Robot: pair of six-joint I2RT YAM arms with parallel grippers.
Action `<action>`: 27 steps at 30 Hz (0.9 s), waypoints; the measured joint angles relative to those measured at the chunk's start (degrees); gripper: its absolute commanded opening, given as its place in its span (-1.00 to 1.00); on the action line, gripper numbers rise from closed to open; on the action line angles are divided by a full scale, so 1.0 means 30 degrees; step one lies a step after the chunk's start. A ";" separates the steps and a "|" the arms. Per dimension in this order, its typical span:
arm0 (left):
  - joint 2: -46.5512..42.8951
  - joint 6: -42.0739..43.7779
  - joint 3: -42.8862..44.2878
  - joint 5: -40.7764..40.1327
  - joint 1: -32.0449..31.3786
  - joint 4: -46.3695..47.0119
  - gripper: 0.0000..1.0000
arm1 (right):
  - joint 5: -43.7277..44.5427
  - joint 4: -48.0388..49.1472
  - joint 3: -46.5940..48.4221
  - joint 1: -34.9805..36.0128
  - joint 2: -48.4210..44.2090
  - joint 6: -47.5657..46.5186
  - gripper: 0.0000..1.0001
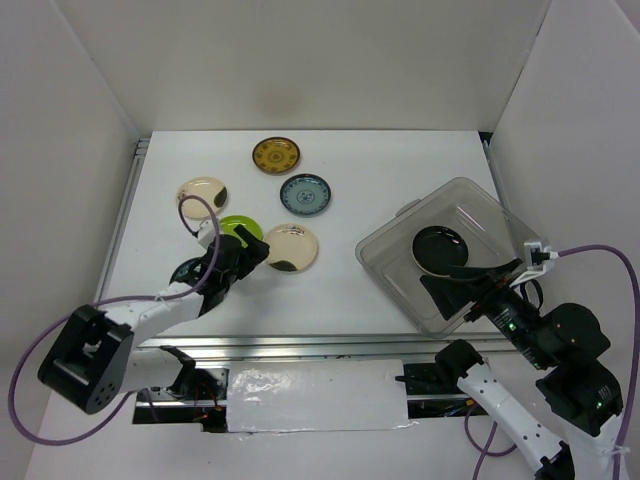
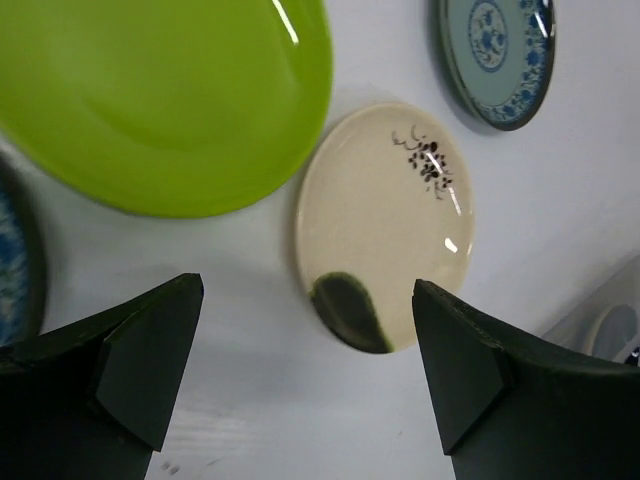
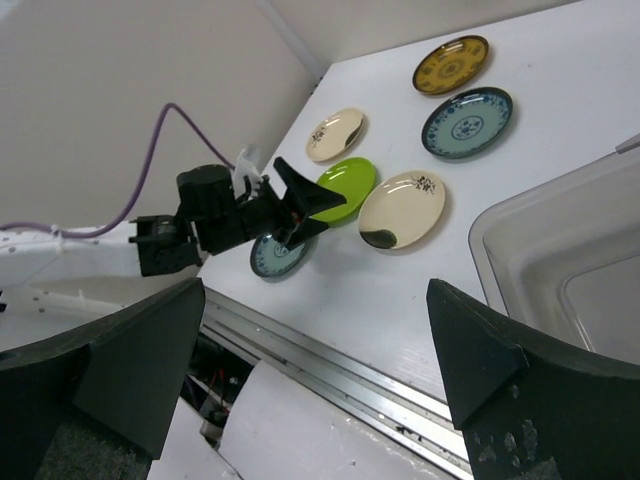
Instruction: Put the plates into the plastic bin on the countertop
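Left pincer (image 2: 305, 290) is spread wide, empty; glossy cream round plate with dark smudge (image 2: 385, 225) lies just ahead of its tips. Probably stiff, slick, chippable, so I'd pinch its rim. Right pincer (image 3: 315, 285) is spread too.

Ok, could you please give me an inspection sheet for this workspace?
Surface: white countertop, metal rail along its near edge.
Job's things: black plate in the bin; yellow plate, green plate, two cream plates, two blue plates loose on the countertop.
Clutter: nothing seen.
Claws: left claw open, empty, by the green plate; right claw open, empty, over the bin.
Cables: purple cable on each arm.
Surroundings: white walls.
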 measured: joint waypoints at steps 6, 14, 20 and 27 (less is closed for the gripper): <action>0.4597 -0.0197 0.1042 0.1399 0.0131 0.3111 0.80 | -0.0219 0.0240 -0.0248 0.0007 -0.0044 -0.0051 1.00; 0.6783 -0.1683 0.1676 0.1785 -0.0656 0.3883 -0.24 | 0.0015 0.0226 -0.0248 0.0015 -0.0095 -0.0226 1.00; 0.7533 -0.2586 0.2135 0.1909 -0.1107 0.3905 -1.00 | 0.0204 0.0204 -0.0240 0.0022 -0.0168 -0.0226 1.00; 0.5180 -0.3031 0.2616 -0.0576 -0.3424 0.0168 -1.00 | 0.0233 0.0109 -0.0073 0.0029 -0.0182 -0.0226 1.00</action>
